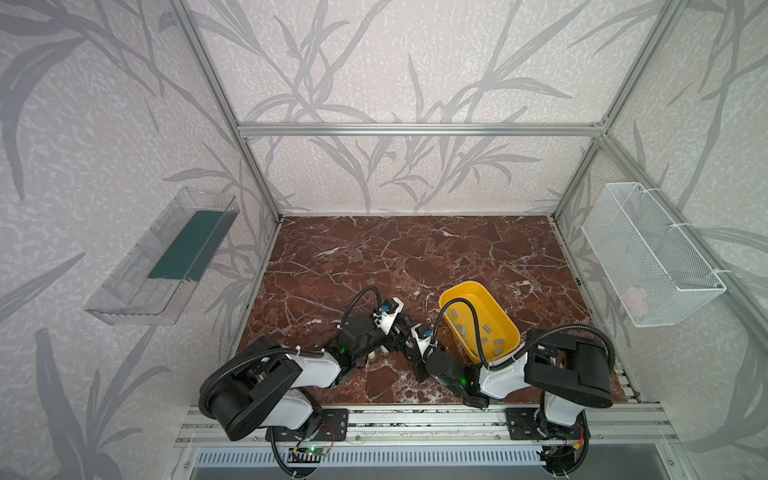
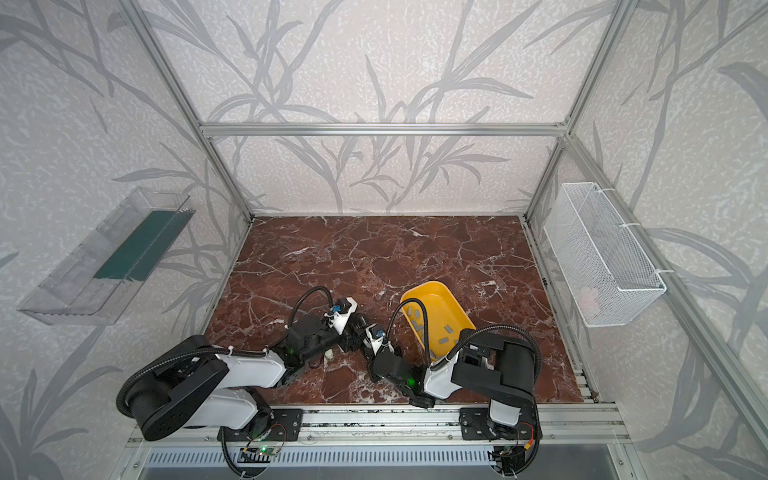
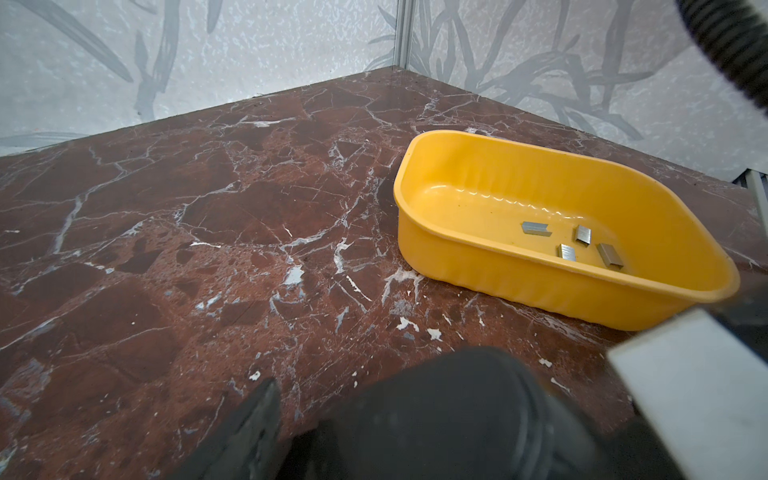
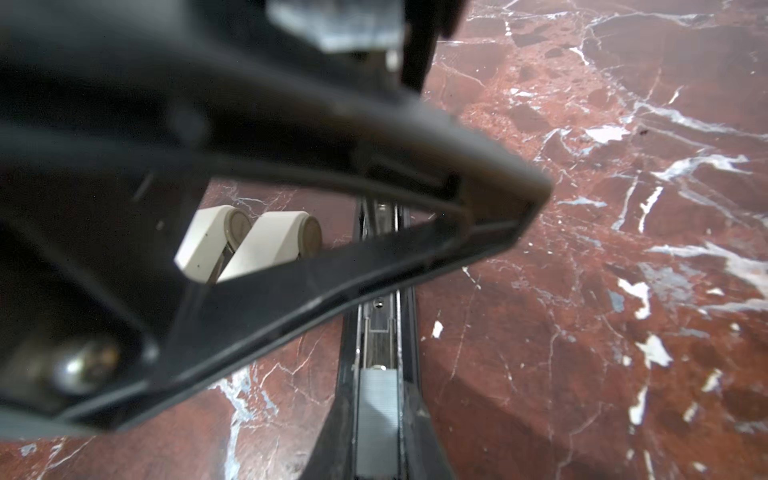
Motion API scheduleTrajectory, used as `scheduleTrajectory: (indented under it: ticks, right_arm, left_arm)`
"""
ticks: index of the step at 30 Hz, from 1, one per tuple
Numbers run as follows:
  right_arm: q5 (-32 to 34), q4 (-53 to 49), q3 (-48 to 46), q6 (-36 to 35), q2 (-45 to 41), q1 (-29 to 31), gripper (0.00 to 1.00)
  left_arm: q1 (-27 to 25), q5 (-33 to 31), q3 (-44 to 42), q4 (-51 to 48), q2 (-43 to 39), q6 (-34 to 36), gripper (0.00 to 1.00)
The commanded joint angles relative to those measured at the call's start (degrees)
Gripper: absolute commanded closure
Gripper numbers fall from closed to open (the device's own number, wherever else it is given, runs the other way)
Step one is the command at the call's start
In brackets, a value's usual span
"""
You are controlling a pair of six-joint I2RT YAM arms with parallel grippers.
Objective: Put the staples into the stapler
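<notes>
In the right wrist view the black stapler (image 4: 376,316) lies opened, with a grey ribbed strip (image 4: 378,411) in its channel. My right gripper (image 4: 378,457) is shut on the stapler's sides. A black gripper frame (image 4: 374,137) crosses above the channel. Both grippers meet at the front middle in both top views, the left gripper (image 1: 401,332) against the right gripper (image 1: 411,353), and they hide most of the stapler. The left finger (image 3: 257,415) stands wide to one side and holds nothing. Several staples (image 3: 582,235) (image 1: 498,341) lie in the yellow tray (image 3: 457,135) (image 1: 461,284).
Two cream mini staplers (image 4: 270,241) lie on the marble table (image 1: 415,257) beside the stapler. A clear bin (image 1: 158,266) hangs on the left wall and a white mesh basket (image 1: 652,253) on the right wall. An aluminium rail (image 1: 415,419) runs along the front.
</notes>
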Motion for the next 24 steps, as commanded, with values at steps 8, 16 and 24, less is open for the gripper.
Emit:
scheduleTrajectory:
  ticks: [8,16,24]
  right_arm:
    - [4.3,0.8,-0.4,0.0,2.6,-0.6,1.0]
    - [4.6,0.3,-0.4,-0.4,2.4,-0.7,1.0]
    - [4.1,-3.1,-0.6,-1.2,-2.0,-0.4,0.72]
  left_arm:
    - [-0.9,7.8,-4.5,14.1,3.4,-0.1,0.01]
    - [-0.9,5.8,-5.0,9.0,-3.6,0.1,0.01]
    - [-0.8,-6.7,-4.8,-5.1,-18.3,-2.1,0.02]
